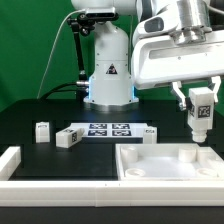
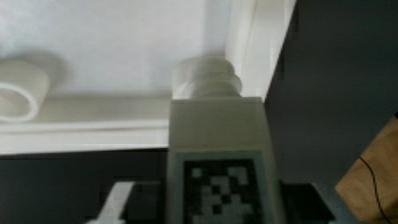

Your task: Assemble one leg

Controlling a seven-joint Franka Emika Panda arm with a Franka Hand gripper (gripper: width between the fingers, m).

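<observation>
My gripper [image 1: 199,110] is shut on a white leg [image 1: 200,113] with a black-and-white tag and holds it upright above the near right part of the large white panel [image 1: 165,170]. In the wrist view the leg [image 2: 217,135] fills the middle, its far end right over a raised round peg [image 2: 208,77] of the panel [image 2: 125,30]; they do not touch. The fingers [image 2: 128,200] flank the leg. Three more legs lie on the black table: one [image 1: 43,131], another [image 1: 68,137], and a third [image 1: 147,133].
The marker board [image 1: 107,128] lies flat mid-table in front of the robot base [image 1: 108,80]. A white frame rail [image 1: 12,162] runs along the exterior view's left and front. A second round peg [image 2: 25,85] shows on the panel in the wrist view.
</observation>
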